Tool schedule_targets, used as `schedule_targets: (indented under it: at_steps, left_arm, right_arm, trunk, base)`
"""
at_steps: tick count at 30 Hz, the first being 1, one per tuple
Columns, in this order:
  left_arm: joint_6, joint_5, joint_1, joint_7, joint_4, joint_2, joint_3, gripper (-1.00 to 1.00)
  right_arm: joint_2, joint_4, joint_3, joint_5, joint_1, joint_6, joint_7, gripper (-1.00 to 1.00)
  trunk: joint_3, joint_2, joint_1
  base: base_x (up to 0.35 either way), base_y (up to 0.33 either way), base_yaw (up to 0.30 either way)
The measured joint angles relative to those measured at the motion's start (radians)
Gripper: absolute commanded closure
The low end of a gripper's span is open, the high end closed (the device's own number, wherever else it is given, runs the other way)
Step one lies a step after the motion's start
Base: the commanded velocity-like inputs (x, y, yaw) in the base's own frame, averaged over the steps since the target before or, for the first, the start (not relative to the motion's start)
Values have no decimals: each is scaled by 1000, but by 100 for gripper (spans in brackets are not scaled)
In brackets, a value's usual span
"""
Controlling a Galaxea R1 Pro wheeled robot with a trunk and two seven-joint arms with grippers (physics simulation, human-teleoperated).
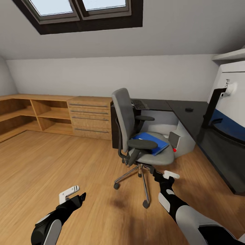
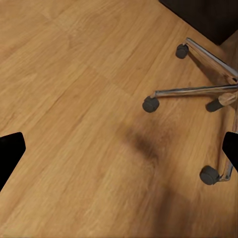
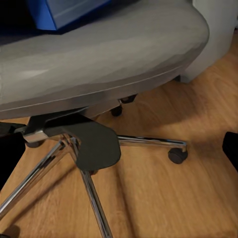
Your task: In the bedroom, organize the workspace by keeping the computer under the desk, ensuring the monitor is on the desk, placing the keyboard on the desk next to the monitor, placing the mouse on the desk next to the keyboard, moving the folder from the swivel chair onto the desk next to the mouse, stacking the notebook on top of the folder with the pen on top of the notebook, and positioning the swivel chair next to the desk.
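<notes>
- Head view: the folder (image 1: 152, 142), a flat bright blue rectangle, lies on the seat of the grey swivel chair (image 1: 136, 136) with black armrests and a silver star base, which stands on the wooden floor (image 1: 51, 163) just in front of the long glossy black counter (image 1: 204, 129). A silver-grey computer tower (image 1: 180, 139) with a red dot sits under the counter behind the chair. A flat black keyboard (image 1: 139, 104) and a small black mouse (image 1: 189, 109) rest on the counter top. A light wooden cabinet (image 1: 61, 114) runs along the wall. The left hand (image 1: 80, 196) hovers low over the floor; the right hand (image 1: 160, 177) is near the chair base. I cannot tell from here whether either is open.
- Left wrist view: dark fingertips (image 2: 10, 153) stand far apart, open, holding nothing, above the floor and the chair's casters.
- Right wrist view: the right hand's fingertips (image 3: 231, 148) are spread wide and empty, just below the grey seat, with the folder's blue edge (image 3: 64, 12) on top.
</notes>
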State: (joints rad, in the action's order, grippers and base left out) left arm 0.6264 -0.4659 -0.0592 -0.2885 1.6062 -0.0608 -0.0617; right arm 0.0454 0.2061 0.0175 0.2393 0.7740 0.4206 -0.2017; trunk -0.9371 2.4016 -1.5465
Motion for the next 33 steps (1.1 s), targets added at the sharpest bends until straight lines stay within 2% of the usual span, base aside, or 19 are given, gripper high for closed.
schedule_targets:
  at_steps: [12,13,15,24,33]
  left_arm:
    - [0,-2,0,0,3,-1,1,-100]
    - [-1,-4,0,0,10,-4,27,-100]
    - [-1,-2,0,0,10,-4,37,-100]
    - [-2,-2,0,-4,11,-3,28,-100]
    - [-1,-2,0,-3,11,-1,25,-100]
  right_arm:
    - [5,2,1,0,0,6,-1,-100]
    - [2,3,-1,-1,0,7,-4,-100]
    - [2,2,-1,-1,0,7,-3,-100]
    - [2,0,0,-1,0,34,-3,-100]
    - [0,1,-1,-1,0,34,-3,-100]
  trunk:
    - [0,0,0]
    - [0,0,0]
    - [0,0,0]
    - [-27,63,-34]
    - [-27,63,-35]
  base:
    - [0,0,-1]
    - [0,0,-45]
    - [0,0,-97]
    - [0,0,-33]
    - [0,0,0]
